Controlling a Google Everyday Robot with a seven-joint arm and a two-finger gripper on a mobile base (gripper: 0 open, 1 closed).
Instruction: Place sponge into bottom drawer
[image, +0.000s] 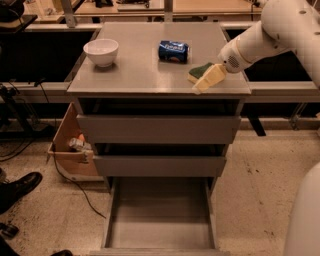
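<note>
The end effector (207, 80) sits low over the counter (135, 70) near its 4 o'clock corner. Its pale tip overlaps the sponge (199, 71) on the sponge's 5 o'clock side, though contact cannot be told. The white arm (270, 35) reaches in from 2 o'clock. A blue can (173, 51) lies on its side at the sponge's 11 o'clock, apart from it. A white bowl (101, 52) stands at the counter's 10 o'clock. Below two upper drawers (157, 129), the bottom drawer (160, 215) is pulled far out, showing its grey floor. A cardboard box (67, 145) stands at the cabinet's 9 o'clock.

sponge (199, 70) green-yellow | can (173, 51) blue | bowl (101, 52) white | end effector (201, 86) cream, at sponge
</note>
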